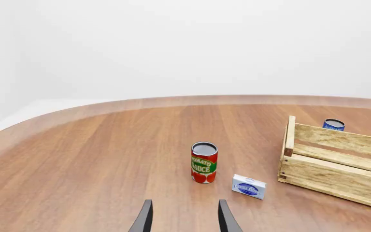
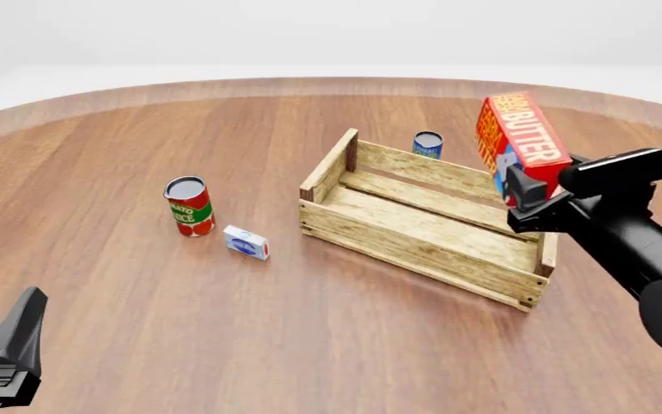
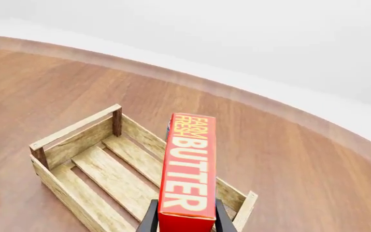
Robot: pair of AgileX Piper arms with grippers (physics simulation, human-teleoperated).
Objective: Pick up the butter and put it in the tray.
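Brown wood made up the round table [image 2: 308, 345], and on it, right of centre, sat the tray [image 2: 423, 226], a slatted crate set at a slant with nothing inside it. The right arm [image 2: 641, 250] reached in from the near right, and its gripper [image 2: 529, 194] was clenched on the butter [image 2: 521, 138], grasping the carton at its lower end. The carton was held up in the air, tilted, above the tray's right end and touching neither the tray nor the table; in the right wrist view its lettered face [image 3: 189, 164] ran up between the two fingers. The left gripper [image 1: 184, 220] waited low at the near left, its fingers parted with nothing between them. Left of the tray stood a tomato sauce can [image 2: 189, 206], upright. Just beyond the tray's far side stood a blue can [image 2: 427, 144]. Smallest was a white-blue box [image 2: 246, 242], lying near the tomato sauce can on its right.
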